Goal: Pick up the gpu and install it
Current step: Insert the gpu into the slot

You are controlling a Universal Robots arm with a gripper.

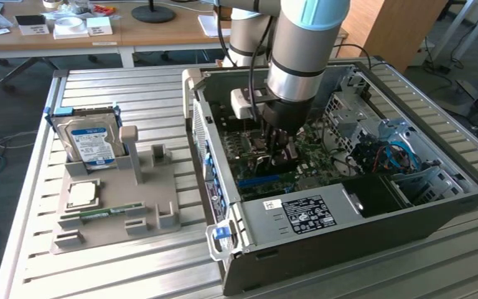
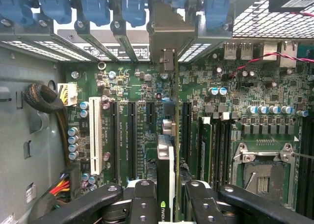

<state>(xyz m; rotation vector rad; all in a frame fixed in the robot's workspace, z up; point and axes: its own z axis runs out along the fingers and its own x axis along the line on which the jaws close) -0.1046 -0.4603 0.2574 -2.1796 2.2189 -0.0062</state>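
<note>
In the exterior view, the arm (image 1: pixel 305 56) reached straight down into the open computer case (image 1: pixel 338 230), which lay on its side on the slatted metal table (image 1: pixel 122 87). The gripper (image 1: pixel 274 149) hung low over the motherboard (image 1: pixel 310 159), near the case's middle. The card under it was hard to pick out among the dark parts. The case walls rose on all sides of the gripper, and a metal drive cage (image 1: pixel 417 180) and blue cables (image 1: pixel 397 156) crowded the exterior view's right. Well apart, toward the exterior view's left, a grey holder (image 1: pixel 114 230) carried an upright hard drive (image 1: pixel 89 140), a processor chip (image 1: pixel 83 194) and a green memory stick (image 1: pixel 106 213).

In the wrist view, the gripper (image 2: pixel 169 197) pinched the gpu (image 2: pixel 165 155). The card stood edge-on, with the black fingers (image 2: pixel 142 204) pressed against both of its faces. Its far end met a grey bracket (image 2: pixel 167 62) at the row of blue clips (image 2: pixel 93 6) along the case wall. Whether its edge sat in a slot could not be told. A white slot (image 2: pixel 94 136) and black slots (image 2: pixel 131 136) lay on one side of the card. On the other side were upright memory modules (image 2: pixel 206 145) close by and the processor socket (image 2: pixel 260 172) further off. A braided cable bundle (image 2: pixel 44 99) curved along the bare case wall beyond the white slot.
</note>
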